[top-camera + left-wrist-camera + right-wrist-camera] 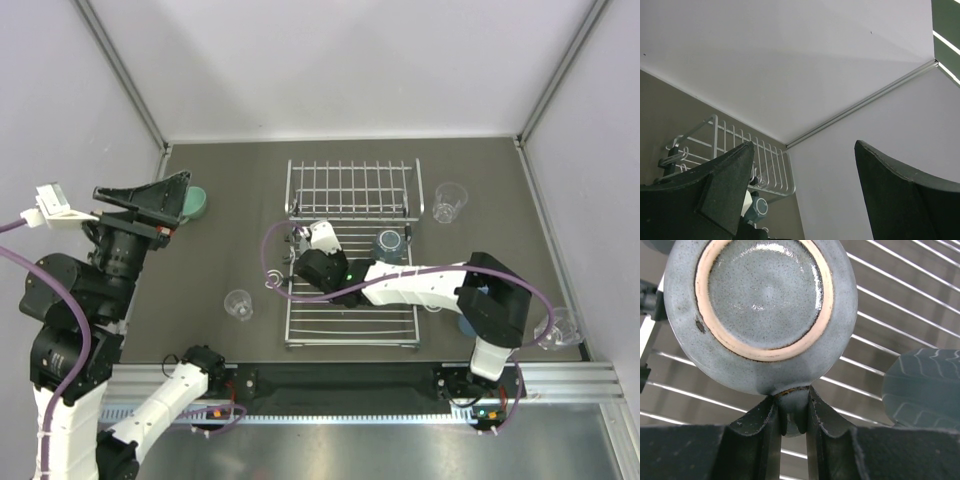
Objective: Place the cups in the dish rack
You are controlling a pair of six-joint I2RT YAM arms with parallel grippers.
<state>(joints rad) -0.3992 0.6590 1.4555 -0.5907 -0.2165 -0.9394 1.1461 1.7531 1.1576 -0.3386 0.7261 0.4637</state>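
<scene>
My right gripper [791,402] is shut on the handle of a grey-blue mug [760,305]. It holds the mug bottom-up over the bars of the wire dish rack [900,330]. In the top view this gripper [300,262] is over the rack's [350,322] left side and hides most of the mug. A blue-teal cup [390,245] stands on the rack, and also shows in the right wrist view [925,387]. My left gripper [172,195] is open, empty and raised at the left, above a mint-green mug [197,203]. Its jaws [802,150] point at the walls.
A clear tumbler [238,304] stands on the table left of the rack. Another [449,202] stands at the rack's far right corner. A third [560,328] is by the right wall. Nothing lies behind the rack.
</scene>
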